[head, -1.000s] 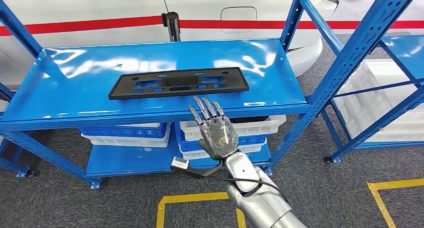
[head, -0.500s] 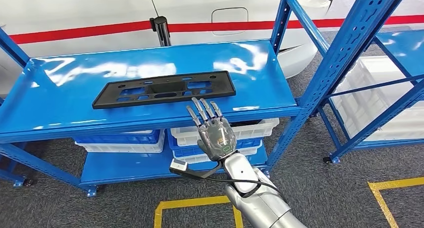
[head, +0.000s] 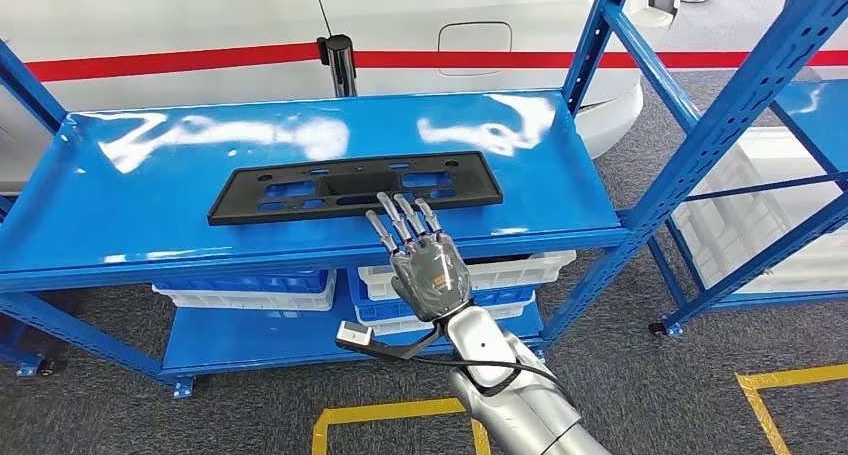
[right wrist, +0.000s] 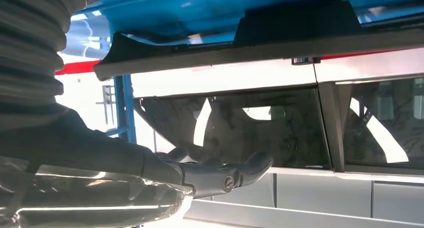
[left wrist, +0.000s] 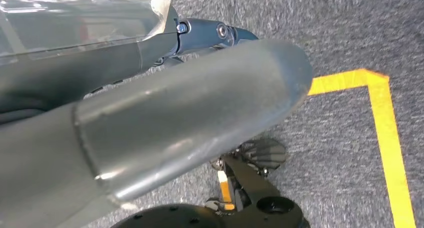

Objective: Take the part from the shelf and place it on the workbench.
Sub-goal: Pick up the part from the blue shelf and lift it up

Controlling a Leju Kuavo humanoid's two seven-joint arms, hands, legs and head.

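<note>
White bins (head: 470,270) sit on the lower tier beside blue ones (head: 245,280); a white car stands behind a red barrier belt; yellow floor tape (head: 385,412) marks grey carpet, and possibly another crate (head: 760,200) sits at right.

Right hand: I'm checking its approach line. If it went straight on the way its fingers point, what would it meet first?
Probably the black part on the blue shelf: the right hand points straight at its near edge, though its height above the part is unclear.

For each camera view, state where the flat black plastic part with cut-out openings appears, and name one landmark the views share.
Head view: flat black plastic part lies mid-picture on the blue metal shelf.
Right wrist view: its long dark edge crosses near the top.
Left wrist view: not in it.
Shared landmark: the blue shelf.
</note>
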